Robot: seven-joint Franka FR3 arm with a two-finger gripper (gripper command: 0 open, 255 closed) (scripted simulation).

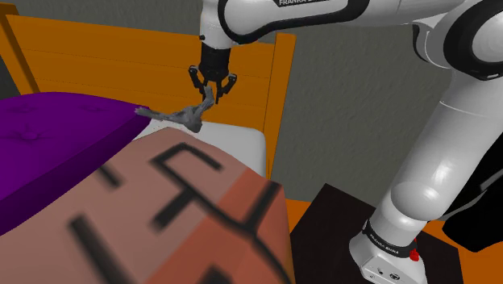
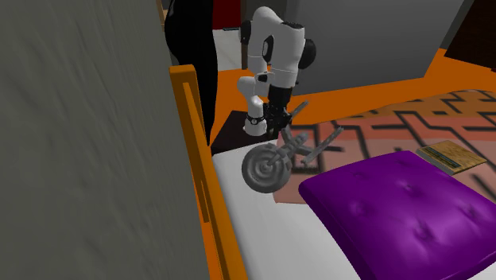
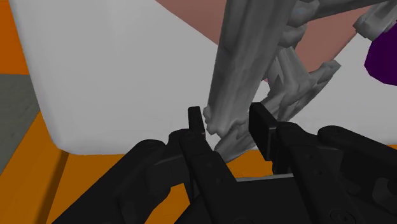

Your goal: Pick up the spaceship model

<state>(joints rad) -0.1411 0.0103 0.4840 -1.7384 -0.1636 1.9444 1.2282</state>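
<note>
Two fingers (image 3: 261,126) clasp spaceship model (image 3: 245,70) | wrist view — partly cut off

One spaceship model (image 2: 266,169), one cushion (image 2: 405,211), one book (image 2: 451,155)

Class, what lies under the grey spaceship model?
Under the spaceship model, clasped by the gripper, lie the white mattress and the edge of the patterned blanket. The model covers the patch directly beneath, so contact cannot be judged.
</note>
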